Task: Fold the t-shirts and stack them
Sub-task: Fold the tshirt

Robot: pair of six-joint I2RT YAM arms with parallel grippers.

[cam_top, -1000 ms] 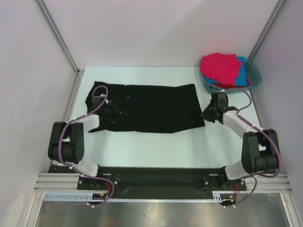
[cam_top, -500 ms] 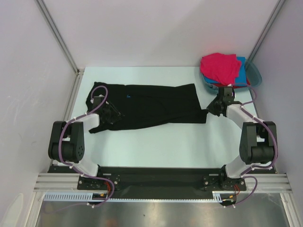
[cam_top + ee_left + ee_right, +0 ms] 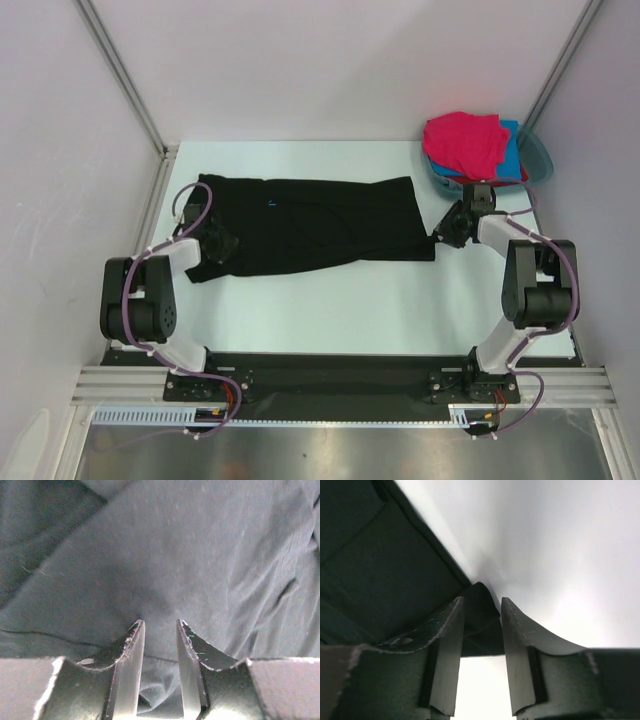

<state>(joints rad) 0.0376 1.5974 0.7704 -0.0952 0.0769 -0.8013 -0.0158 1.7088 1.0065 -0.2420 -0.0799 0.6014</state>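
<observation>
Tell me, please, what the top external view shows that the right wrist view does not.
Only the top view shows the whole black shirt spread flat, and the basin holding a pink shirt and a blue shirt. Only the right wrist view shows the corner of the black shirt lying between the fingers of the open right gripper. Both views show the black shirt, the right gripper and the table.
</observation>
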